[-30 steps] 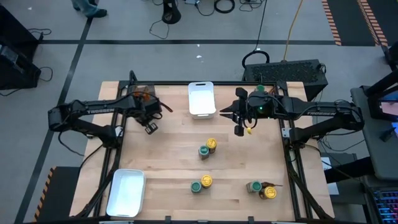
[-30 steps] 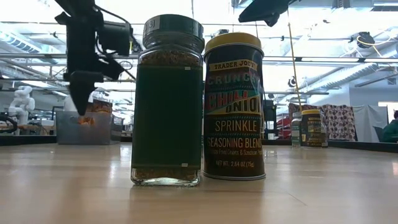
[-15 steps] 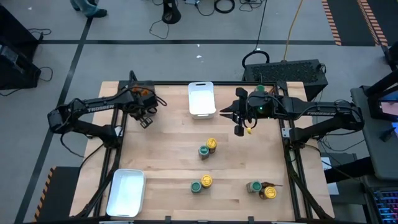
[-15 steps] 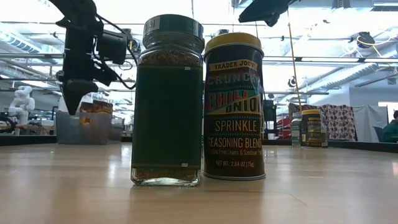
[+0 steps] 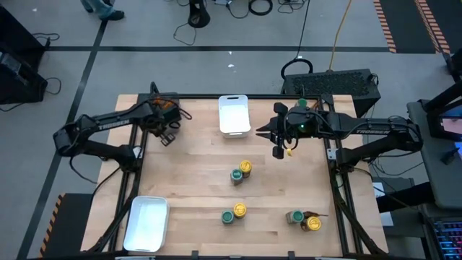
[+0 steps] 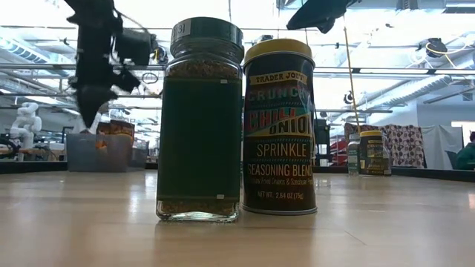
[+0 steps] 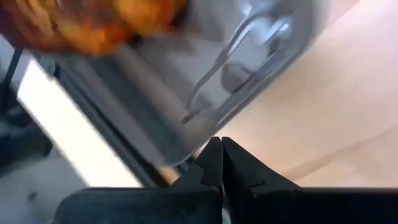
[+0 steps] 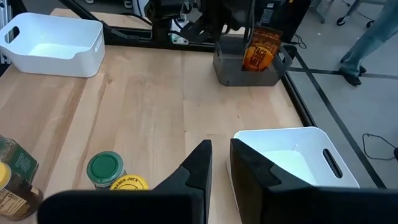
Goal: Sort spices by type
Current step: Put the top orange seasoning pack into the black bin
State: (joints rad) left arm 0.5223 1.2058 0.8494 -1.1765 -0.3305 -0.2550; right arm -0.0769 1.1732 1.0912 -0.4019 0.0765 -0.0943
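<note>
Left of the white tray (image 5: 234, 114) at the table's far edge, the left gripper (image 5: 168, 136) hangs clenched and empty by the dark bin (image 5: 164, 110), the spice jars (image 5: 241, 172) stand in pairs nearer than that tray, and right of it the right gripper (image 5: 278, 148) hovers, jaws slightly parted, empty.

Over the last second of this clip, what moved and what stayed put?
The left gripper, shut and empty, drew back from the table's open middle toward the dark bin at the far left corner. The right gripper, the spice jars and both white trays stayed put.
</note>
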